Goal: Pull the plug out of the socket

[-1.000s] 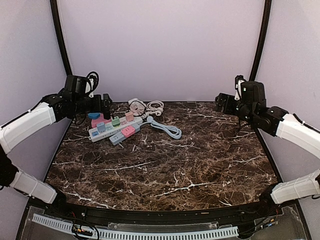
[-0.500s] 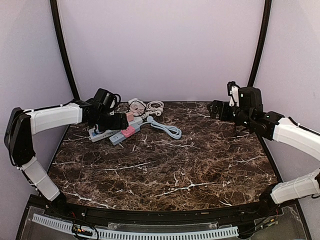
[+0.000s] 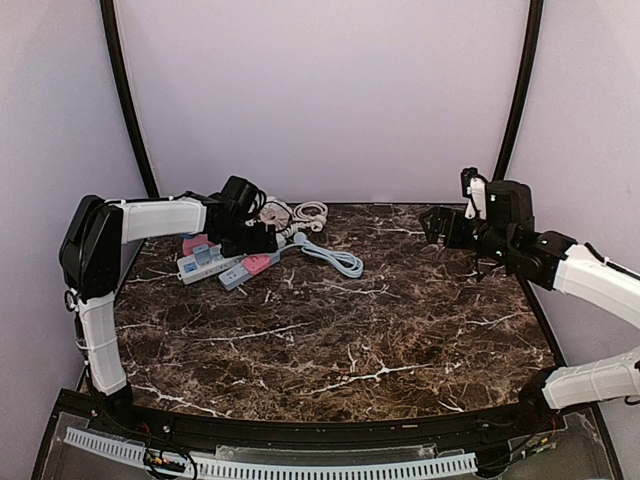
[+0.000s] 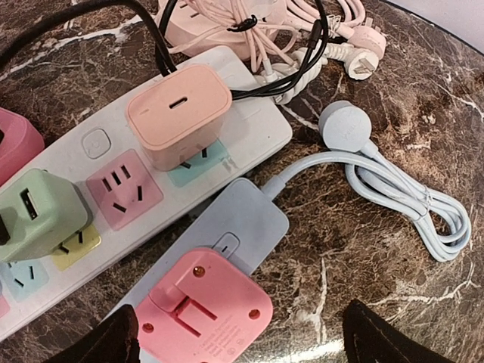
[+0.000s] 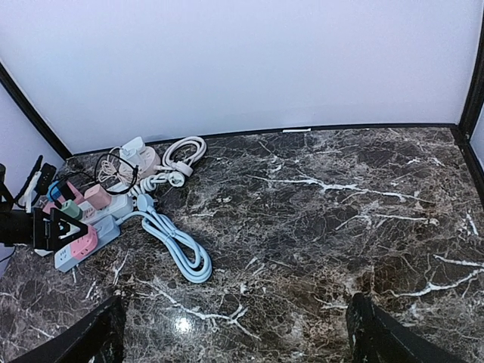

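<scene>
From overhead I see my left gripper (image 3: 258,240) above the power strips at the far left of the counter (image 3: 400,330). Its wrist camera shows more: the pink plug (image 4: 200,306) sits seated in the grey-blue socket strip (image 4: 243,218), between the spread jaws. My right gripper (image 5: 234,336) hangs over the counter's right side, jaws spread too.

Dark brown marble table (image 3: 330,330), white veining. Pale blue cord (image 3: 335,258) coiled in loops on the table near the back left, round plug end lying flat. Just behind it, a tied pink-white cord bundle (image 3: 295,213). Lilac walls (image 3: 320,90), two black curved posts (image 3: 125,100). White slotted duct (image 3: 300,467) runs along the near edge.
</scene>
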Robot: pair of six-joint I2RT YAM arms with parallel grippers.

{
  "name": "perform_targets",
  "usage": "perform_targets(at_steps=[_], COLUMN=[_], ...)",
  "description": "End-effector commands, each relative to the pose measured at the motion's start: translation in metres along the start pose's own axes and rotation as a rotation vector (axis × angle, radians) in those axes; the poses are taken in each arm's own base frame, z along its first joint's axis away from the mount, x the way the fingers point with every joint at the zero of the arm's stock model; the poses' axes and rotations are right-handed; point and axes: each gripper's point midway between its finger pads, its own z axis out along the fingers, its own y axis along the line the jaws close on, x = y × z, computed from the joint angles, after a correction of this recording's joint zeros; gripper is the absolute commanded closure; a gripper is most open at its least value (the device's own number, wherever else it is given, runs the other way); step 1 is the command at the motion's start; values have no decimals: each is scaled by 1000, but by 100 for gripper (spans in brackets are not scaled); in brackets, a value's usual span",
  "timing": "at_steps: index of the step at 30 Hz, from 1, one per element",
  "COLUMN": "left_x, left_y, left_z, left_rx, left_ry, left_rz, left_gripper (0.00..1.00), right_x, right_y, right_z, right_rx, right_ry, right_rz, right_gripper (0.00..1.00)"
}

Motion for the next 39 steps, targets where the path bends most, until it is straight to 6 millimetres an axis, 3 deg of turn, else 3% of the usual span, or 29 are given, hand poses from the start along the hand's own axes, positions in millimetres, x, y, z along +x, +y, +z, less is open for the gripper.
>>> perform_targets(at_steps=[1, 11, 24, 39], left_x=[-4, 8, 36, 57], left_y=[7, 16, -10, 20], left_z=[4, 30, 33, 40], left_rx=[1, 20, 145, -73], left_ry=[20, 81, 171, 190], left_rz=[4, 44, 40, 232], left_gripper=[7, 5, 4, 5], right_x=[3, 8, 15, 21], right_y=[-9, -9, -6, 0], right_z=[-4, -3, 1, 7], right_rx=[29, 21, -1, -33], right_ry=[-4, 3, 28, 54], right_rz=[9, 11, 16, 23], right_gripper=[1, 2, 2, 2])
